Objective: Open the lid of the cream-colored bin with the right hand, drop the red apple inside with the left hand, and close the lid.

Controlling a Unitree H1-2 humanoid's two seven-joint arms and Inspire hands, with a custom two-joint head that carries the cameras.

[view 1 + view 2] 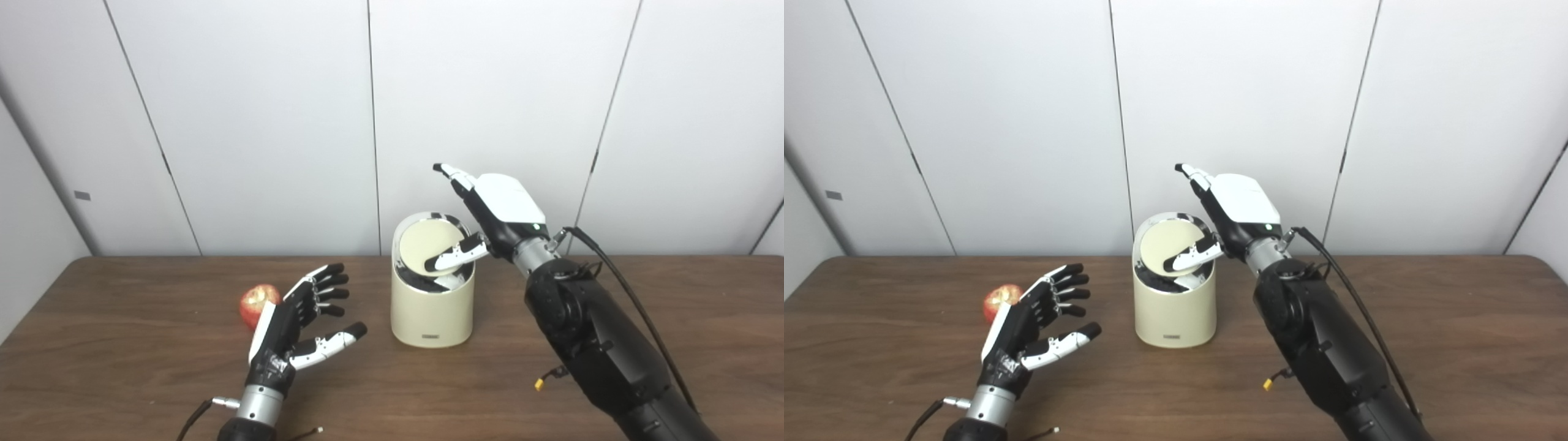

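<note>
The cream-colored bin (432, 309) stands upright at the middle of the brown table. Its round lid (424, 244) is closed, with dark reflections in the shiny rim at the front. My right hand (499, 211) is over the bin's right rim; its thumb (456, 255) rests on the lid while the other fingers point up and away, holding nothing. The red apple (257, 303) lies on the table left of the bin. My left hand (300, 321) is open just right of the apple, fingers spread, palm facing the bin, not holding it.
The brown table (122, 367) runs across the whole view, with white wall panels (275, 122) right behind it. A loose cable with a yellow plug (539, 384) hangs from the right arm, and thin wires trail near the left wrist.
</note>
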